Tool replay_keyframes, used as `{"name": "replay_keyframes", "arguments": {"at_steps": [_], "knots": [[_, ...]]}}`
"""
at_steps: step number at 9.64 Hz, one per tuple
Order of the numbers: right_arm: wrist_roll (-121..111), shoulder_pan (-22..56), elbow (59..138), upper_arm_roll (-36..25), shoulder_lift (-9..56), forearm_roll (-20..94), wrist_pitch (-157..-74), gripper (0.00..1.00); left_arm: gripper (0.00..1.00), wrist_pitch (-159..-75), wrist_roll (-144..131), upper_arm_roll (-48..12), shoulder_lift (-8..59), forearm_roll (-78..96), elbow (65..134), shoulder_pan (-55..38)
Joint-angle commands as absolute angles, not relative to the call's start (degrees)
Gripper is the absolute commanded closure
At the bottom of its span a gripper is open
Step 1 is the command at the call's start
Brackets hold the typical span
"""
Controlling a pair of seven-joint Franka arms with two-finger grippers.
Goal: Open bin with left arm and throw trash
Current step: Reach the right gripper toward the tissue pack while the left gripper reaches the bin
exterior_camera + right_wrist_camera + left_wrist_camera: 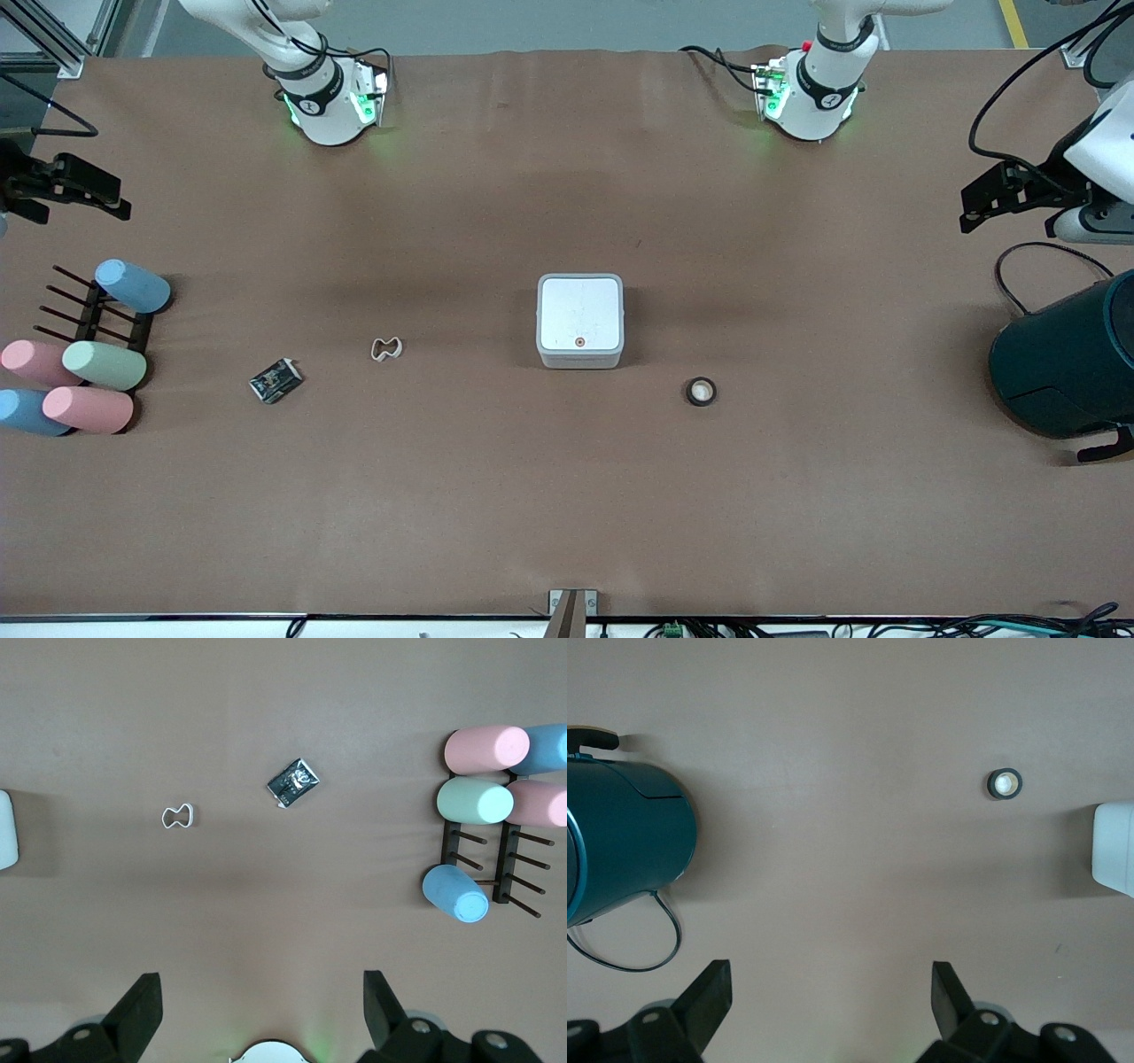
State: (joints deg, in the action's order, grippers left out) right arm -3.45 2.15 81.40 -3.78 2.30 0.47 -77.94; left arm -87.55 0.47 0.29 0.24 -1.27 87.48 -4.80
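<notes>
Two grippers, both with fingers spread and empty: left gripper up at the left arm's end of the bench beside a teal cylinder, right gripper waiting at the other end. One bin, white smooth plastic, square with rounded corners, lid flat and shut, mid-bench, toward the centre from the left gripper, apparently the arm nearer it. Three trash pieces: crumpled black wrapper, bent white loop, black ring just beside the bin toward the front edge.

Front cam sits high across the tabletop, facing both arm bases, whole scene in frame. Both wrist cams look straight down from well up, spread fingers at frame edge. Left wrist view shares the bin edge, ring and teal cylinder with front; right wrist view shares bin edge, loop, wrapper, pastel cylinders.
</notes>
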Motion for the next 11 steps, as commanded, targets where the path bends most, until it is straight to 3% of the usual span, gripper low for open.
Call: {"name": "replay_keyframes", "arguments": {"at_steps": [1,3,4,8,10,11], "knots": [[-0.3,2.4,82.9,-3.7,1.1,1.0,-78.6,0.00,0.01,-86.7,-0.2,0.3,0.4,-0.7,86.2,-4.7],[-0.1,2.5,84.8,-3.6,1.5,1.0,-80.5,0.00,0.01,-86.7,0.0,0.3,0.4,-1.1,86.1,-4.8],[1.5,2.9,90.3,-3.5,1.5,1.1,-84.6,0.00,0.01,-86.7,-0.2,0.3,0.4,-1.1,86.2,-4.8],[6.6,2.5,111.7,-3.6,4.6,1.1,-112.0,0.00,0.01,-84.2,-5.9,-2.8,2.5,-1.2,86.5,-6.0],[7.6,0.7,117.1,-3.6,9.5,1.3,-120.6,0.00,0.01,-83.3,-8.9,-8.7,6.0,-0.7,86.1,-6.8],[7.6,-1.3,119.1,-3.6,11.3,1.4,-124.4,0.00,0.08,-85.8,-14.3,-11.2,9.4,-0.5,85.8,-7.7]]}}
